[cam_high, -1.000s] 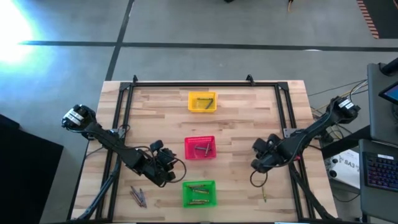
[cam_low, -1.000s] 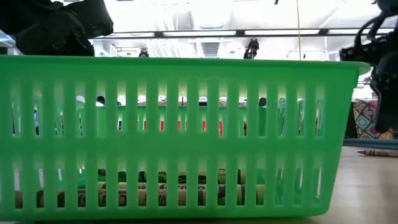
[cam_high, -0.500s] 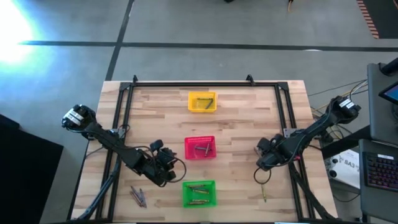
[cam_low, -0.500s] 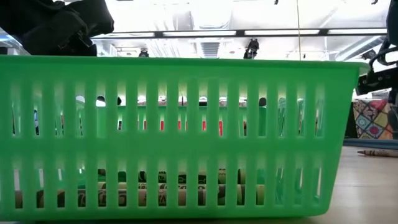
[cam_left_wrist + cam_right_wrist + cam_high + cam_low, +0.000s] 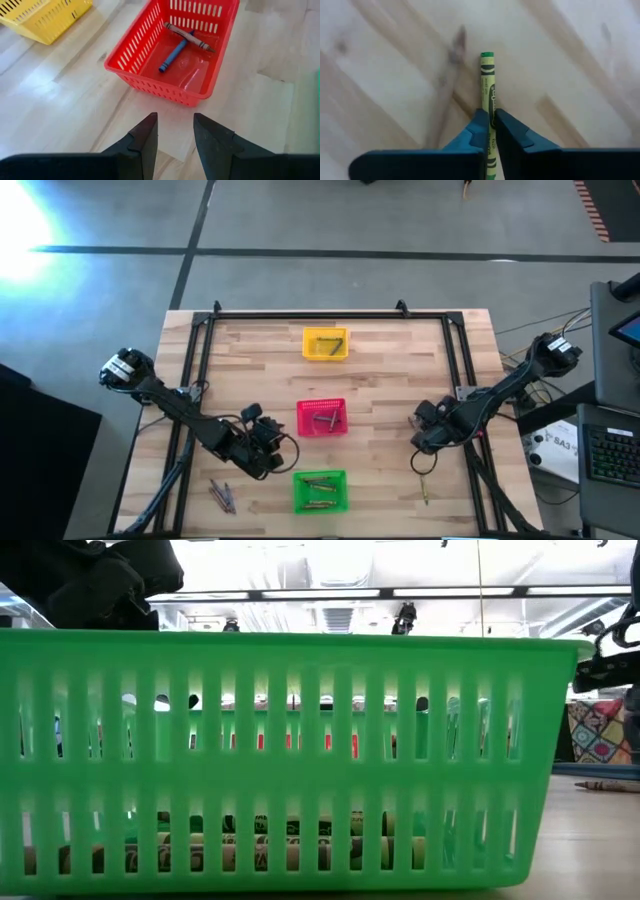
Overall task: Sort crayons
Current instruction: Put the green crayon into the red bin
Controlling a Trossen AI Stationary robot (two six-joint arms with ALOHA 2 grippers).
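Observation:
A green crayon [image 5: 487, 75] lies along the line between the fingers of my right gripper [image 5: 490, 112], which is shut on it close over the wood at the table's right [image 5: 425, 442]; in the high view the gripper hides it. My left gripper [image 5: 173, 132] stands open and empty just left of the red basket [image 5: 322, 418]. That basket holds a blue crayon [image 5: 173, 54] and a brownish one [image 5: 189, 36]. Several crayons lie in the green basket [image 5: 321, 491]. The yellow basket [image 5: 325, 343] also holds crayons. My right gripper pinches the green crayon between its two fingers [image 5: 479, 127], on the wrapped shaft [image 5: 488, 97] behind the tip. The fingers come steeply from above, one on each long side. The green tip [image 5: 487, 54] sticks out past them. Whether the crayon rests on the wood, I cannot tell.
A loose crayon [image 5: 424, 495] lies on the wood near the front edge, right of the green basket, and shows in the low view [image 5: 605, 785]. Two or three more crayons [image 5: 222, 495] lie at the near left. A black frame [image 5: 330, 315] borders the table.
My right gripper has sunk toward the tabletop and shifted a little toward the table's right edge; in the low view its arm has slid almost out of the picture on the right. The baskets and the loose crayons have kept their places.

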